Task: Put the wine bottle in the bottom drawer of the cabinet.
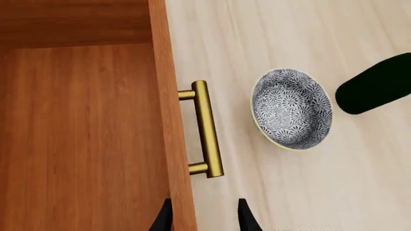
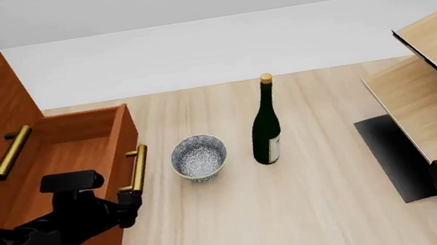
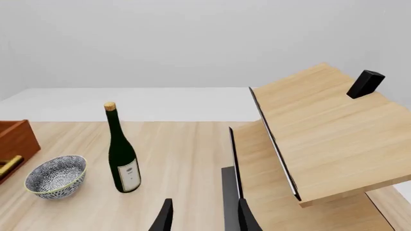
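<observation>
While the reddish-brown wooden bottom drawer point(image 2: 85, 157) stood pulled out, the left claw point(image 2: 130, 208) sat released by its brass bar handle point(image 2: 135, 169), the tall dark green wine bottle point(image 2: 265, 124) stood upright on the pale worktop point(image 2: 317, 199), awaiting the right claw point(image 3: 204, 215), also released.

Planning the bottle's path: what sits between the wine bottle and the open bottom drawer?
The speckled bowl, seen in the front view, between wine bottle and bottom drawer.

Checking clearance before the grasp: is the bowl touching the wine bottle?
Apart. The front view shows bare tabletop between the bowl and the wine bottle; the right wrist view shows that gap too.
</observation>
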### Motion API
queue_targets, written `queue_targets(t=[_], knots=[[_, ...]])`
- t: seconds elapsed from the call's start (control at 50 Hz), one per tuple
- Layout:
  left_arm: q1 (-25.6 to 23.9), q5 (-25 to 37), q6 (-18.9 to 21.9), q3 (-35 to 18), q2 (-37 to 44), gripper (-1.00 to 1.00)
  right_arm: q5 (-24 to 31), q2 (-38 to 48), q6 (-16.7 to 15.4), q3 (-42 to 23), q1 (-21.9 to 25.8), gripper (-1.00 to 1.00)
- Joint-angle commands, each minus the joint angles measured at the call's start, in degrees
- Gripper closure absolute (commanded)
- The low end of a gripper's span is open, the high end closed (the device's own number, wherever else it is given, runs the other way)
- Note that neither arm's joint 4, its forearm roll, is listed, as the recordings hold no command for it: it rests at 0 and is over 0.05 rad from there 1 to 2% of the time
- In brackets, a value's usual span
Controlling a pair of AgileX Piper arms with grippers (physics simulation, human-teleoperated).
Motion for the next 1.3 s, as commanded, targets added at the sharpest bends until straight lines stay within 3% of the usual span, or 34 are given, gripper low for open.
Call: queue_targets(t=[0.02, 0.76, 0.96, 1.3], knots=[[-2.07, -0.87, -2.08, -0.79, 2.23, -1.00, -0.06, 0.16, 0.13, 0.00, 0.03, -1.00], [-7.66, 2.04, -2.72, -4.02, 1.73, -1.00, -0.16, 0.36, 0.70, 0.00, -0.16, -1.00], [-4.82, 10.15, 3.35, -6.81, -6.91, -1.00, -0.32, 0.56, 0.74, 0.01, 0.10, -1.00], [-2.53, 20.48, 6.54, -11.95, -16.20, -1.00, -0.65, 0.91, 0.79, 0.01, 0.10, -1.00]])
